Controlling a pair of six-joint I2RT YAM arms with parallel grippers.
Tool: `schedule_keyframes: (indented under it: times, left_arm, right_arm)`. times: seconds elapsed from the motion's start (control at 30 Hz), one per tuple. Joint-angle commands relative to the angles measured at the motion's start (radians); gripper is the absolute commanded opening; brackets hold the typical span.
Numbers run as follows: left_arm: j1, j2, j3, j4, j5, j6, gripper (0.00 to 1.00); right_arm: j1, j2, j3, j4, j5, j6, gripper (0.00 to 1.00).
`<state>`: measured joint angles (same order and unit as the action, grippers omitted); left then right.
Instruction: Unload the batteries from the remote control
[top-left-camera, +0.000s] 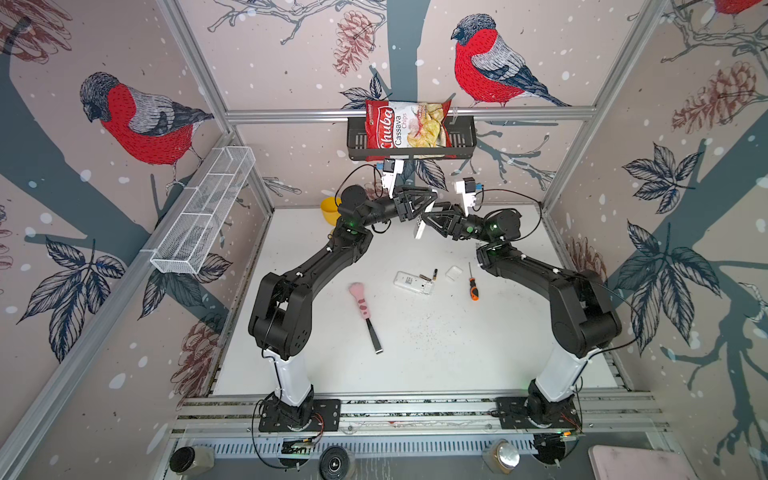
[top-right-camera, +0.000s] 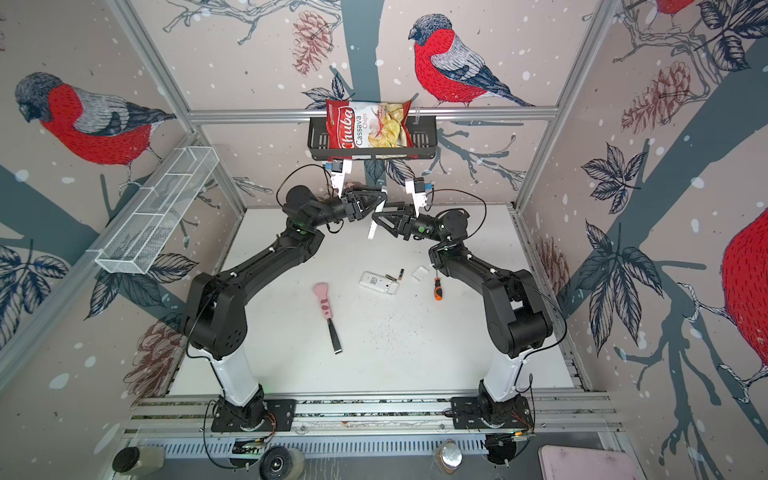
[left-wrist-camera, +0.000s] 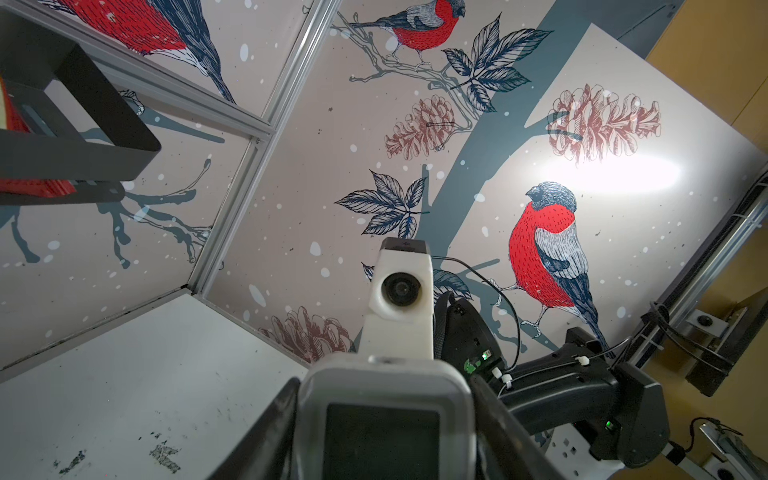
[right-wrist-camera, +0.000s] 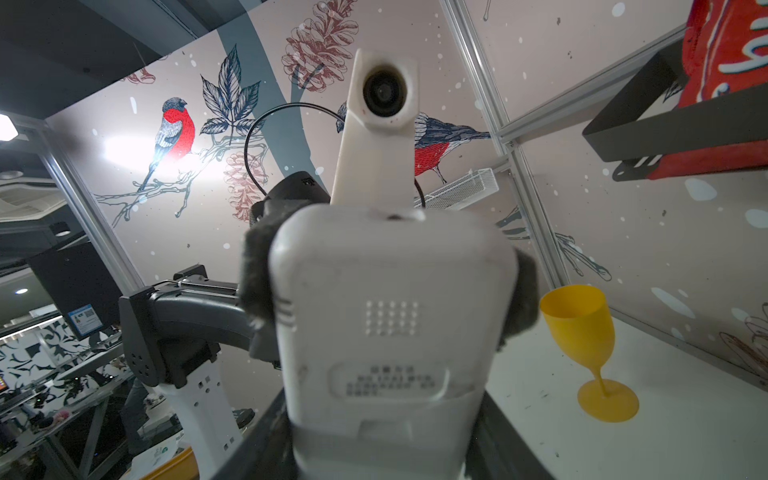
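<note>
Above the far edge of the tabletop (top-left-camera: 457, 357), in both top views, the left gripper (top-left-camera: 430, 203) and right gripper (top-left-camera: 424, 224) meet nose to nose, with a white remote (top-left-camera: 419, 230) aloft between them, seen edge-on. Near the tabletop's middle lies an opened remote (top-left-camera: 411, 282). The batteries (top-left-camera: 434, 274), two of them, lie out on the tabletop at the opened remote's right end. Right of those are a small white cover (top-left-camera: 454, 272) and an orange-and-black screwdriver (top-left-camera: 473, 289). A pink brush (top-left-camera: 360, 305) lies to the left.

In the left wrist view the white remote's screen end sits between the left gripper's dark fingers (left-wrist-camera: 276, 419). Whether they press it or only flank it I cannot tell.

In the right wrist view the remote's back fills the middle, and the right gripper's fingers (right-wrist-camera: 492, 432) sit tight against both its sides, gripping it. Fuzzy pads (right-wrist-camera: 255, 282) flank its far end. A yellow goblet (right-wrist-camera: 577, 320) stands upright near the far edge.
</note>
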<state>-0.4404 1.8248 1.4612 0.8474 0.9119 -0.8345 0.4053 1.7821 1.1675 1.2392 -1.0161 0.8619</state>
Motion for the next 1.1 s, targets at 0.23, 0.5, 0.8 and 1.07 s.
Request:
schedule_keyframes:
  times: [0.23,0.5,0.8,1.07]
  left_arm:
    - [0.046,-0.202,-0.173,-0.103,-0.244,0.163,0.98]
    - [0.048,-0.531,-0.518,-0.222,-0.62,0.246,0.96]
    - [0.024,-0.852,-0.826,-0.431,-0.812,0.259,0.96]
    - [0.021,-1.142,-0.941,-0.687,-0.882,0.294,0.96]
  right_arm:
    - [0.011,-0.09,0.078,-0.655,0.057,-0.464,0.21]
    - [0.068,-0.132,0.107,-1.191,0.231,-0.861,0.21]
    - [0.266,-0.033,0.195,-1.558,0.503,-1.077,0.21]
    - [0.42,0.077,0.226,-1.675,0.69,-1.093,0.21]
